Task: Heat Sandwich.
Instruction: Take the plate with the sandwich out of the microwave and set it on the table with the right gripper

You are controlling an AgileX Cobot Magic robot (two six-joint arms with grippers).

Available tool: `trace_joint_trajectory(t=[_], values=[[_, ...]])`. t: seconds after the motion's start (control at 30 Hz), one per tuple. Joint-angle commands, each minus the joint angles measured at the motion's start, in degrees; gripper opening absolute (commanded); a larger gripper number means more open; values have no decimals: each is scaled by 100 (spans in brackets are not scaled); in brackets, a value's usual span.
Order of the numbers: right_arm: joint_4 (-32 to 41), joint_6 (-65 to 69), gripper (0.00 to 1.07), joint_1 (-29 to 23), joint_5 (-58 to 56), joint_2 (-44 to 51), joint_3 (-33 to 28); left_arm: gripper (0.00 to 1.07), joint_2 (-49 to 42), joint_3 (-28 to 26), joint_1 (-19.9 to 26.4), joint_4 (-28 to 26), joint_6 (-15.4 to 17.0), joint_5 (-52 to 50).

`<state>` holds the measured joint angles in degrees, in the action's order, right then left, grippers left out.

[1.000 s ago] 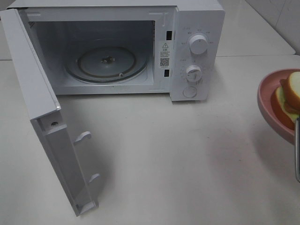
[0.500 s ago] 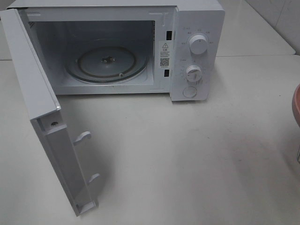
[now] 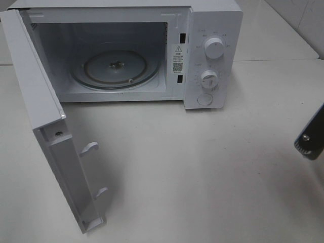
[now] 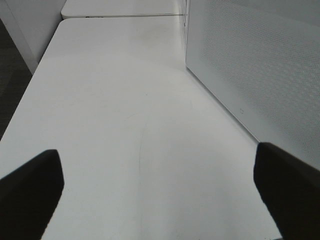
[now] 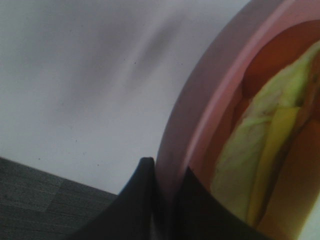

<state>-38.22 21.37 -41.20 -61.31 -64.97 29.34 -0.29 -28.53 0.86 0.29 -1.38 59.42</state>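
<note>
In the right wrist view the sandwich (image 5: pixel 265 150) shows its yellow-green filling and lies on a round pink plate (image 5: pixel 200 115). My right gripper (image 5: pixel 167 192) is shut on the plate's rim, one dark finger on each side of it. Plate and sandwich are out of the exterior view, where only a dark part of the right arm (image 3: pixel 310 135) shows at the right edge. My left gripper (image 4: pixel 160 190) is open over bare table with nothing between its fingers, next to the microwave's perforated side (image 4: pixel 260 65).
The white microwave (image 3: pixel 212 20) stands at the back of the table with its door (image 3: pixel 45 116) swung wide open toward the front left. A glass turntable (image 3: pixel 115 68) lies inside. Two knobs (image 3: pixel 214 49) sit on its right panel.
The pink plate with the sandwich has moved right, out of the exterior view. A dark part of the right arm now shows at that edge. The left gripper has stayed open.
</note>
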Motion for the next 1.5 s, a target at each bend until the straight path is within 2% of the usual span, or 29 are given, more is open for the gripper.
trace_joint_trajectory(t=[0.03, 0.47, 0.93, 1.5], values=[[-292, 441, 2, -23, -63, -206, 166, 99, -120, 23, 0, -29, 6, -46], [-206, 1375, 3, -23, -86, -1524, 985, 99, -120, 23, 0, -29, 6, -46], [-172, 1490, 3, 34, 97, -2424, 1369, 99, -120, 23, 0, -29, 6, -46], [-413, 1805, 3, 1117, 1014, -3277, 1369, 99, -120, 23, 0, -29, 6, -46]])
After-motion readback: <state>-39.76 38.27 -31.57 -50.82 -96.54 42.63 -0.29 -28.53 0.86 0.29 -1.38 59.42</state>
